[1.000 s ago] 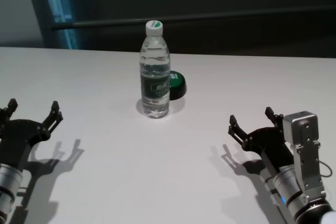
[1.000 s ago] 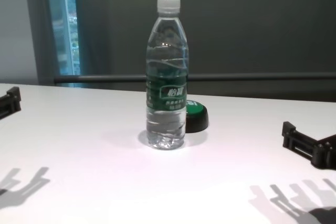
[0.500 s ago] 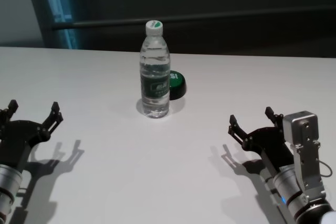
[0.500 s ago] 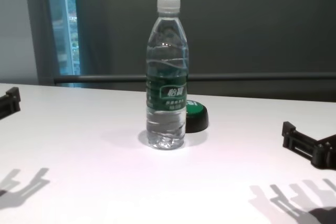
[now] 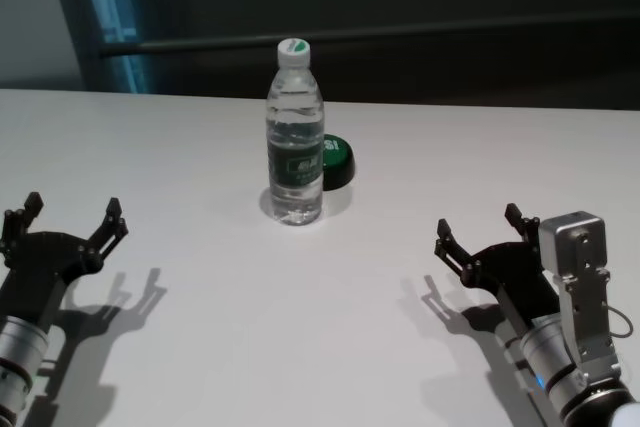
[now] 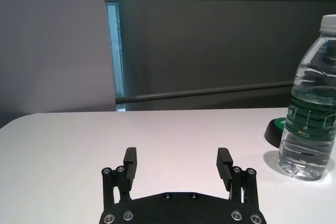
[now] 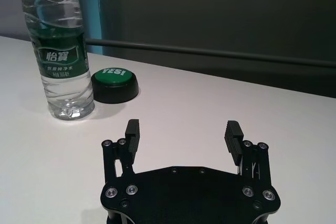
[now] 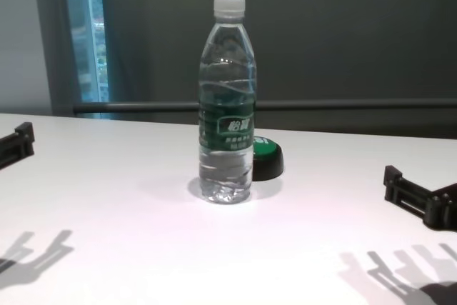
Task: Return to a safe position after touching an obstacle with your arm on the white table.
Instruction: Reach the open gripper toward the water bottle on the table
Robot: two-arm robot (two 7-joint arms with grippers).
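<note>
The obstacle, a tall clear water bottle with a white cap and dark green label, stands upright on the white table; it also shows as the obstacle. My left gripper hovers open over the table's near left, well apart from the bottle, with nothing between its fingers. My right gripper hangs open at the near right, also empty, with its fingers spread wide. Neither arm touches the bottle.
A black puck with a green top marked "YES!" sits just behind and right of the bottle, shown too as the puck. A dark rail runs beyond the table's far edge. Bare tabletop lies between the grippers and the bottle.
My left gripper has shifted slightly right and lower in the head view, toward the table's middle. The right arm and the bottle have not moved.
</note>
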